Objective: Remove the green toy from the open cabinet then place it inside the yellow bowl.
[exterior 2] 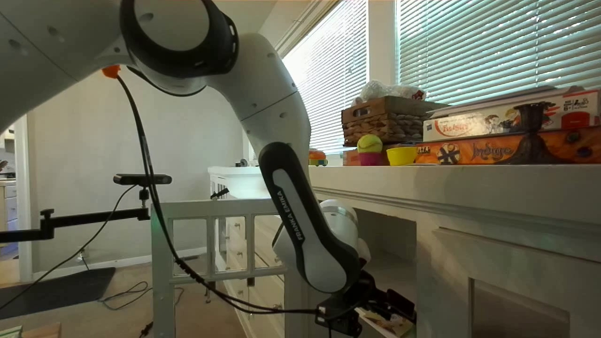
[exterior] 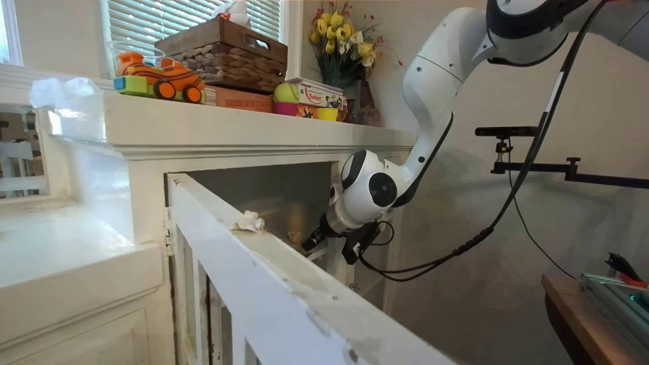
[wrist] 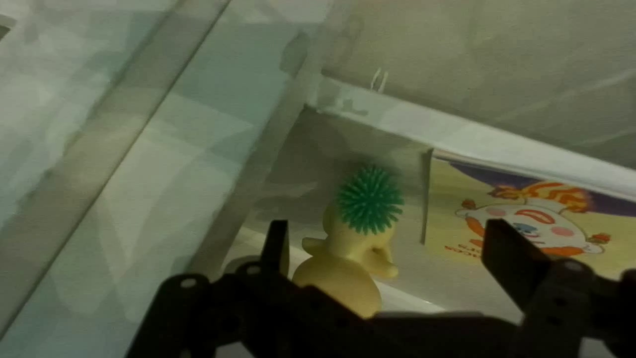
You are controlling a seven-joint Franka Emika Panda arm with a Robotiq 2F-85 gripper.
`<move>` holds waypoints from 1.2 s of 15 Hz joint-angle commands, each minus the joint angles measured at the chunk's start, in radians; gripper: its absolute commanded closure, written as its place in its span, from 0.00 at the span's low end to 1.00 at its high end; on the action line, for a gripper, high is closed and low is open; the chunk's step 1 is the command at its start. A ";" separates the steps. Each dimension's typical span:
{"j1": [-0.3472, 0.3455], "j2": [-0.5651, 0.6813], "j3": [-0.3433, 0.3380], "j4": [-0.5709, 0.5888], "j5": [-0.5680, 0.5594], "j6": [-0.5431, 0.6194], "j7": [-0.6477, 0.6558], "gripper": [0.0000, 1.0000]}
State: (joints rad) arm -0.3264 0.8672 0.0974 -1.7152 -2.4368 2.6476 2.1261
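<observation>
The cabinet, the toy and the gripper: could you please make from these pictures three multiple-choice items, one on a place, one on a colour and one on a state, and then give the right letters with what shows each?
1. Where is the bowl?
A) inside the basket
B) on the cabinet top
C) on the floor

2. Which colour are the spikes on the toy?
A) red
B) blue
C) green

3. In what state is the gripper?
A) open
B) shut on the toy
C) shut, with nothing in it

1 B: both exterior views show it standing up there.
2 C: the wrist view shows them plainly green.
3 A: in the wrist view its fingers stand wide apart.
</observation>
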 commanded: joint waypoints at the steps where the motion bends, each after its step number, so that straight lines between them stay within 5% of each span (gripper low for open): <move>1: -0.012 0.045 0.017 0.049 -0.026 -0.023 0.014 0.00; 18: 0.002 0.112 0.016 0.129 0.024 -0.068 0.004 0.00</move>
State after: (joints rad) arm -0.3247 0.9418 0.1096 -1.6365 -2.4326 2.5880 2.1262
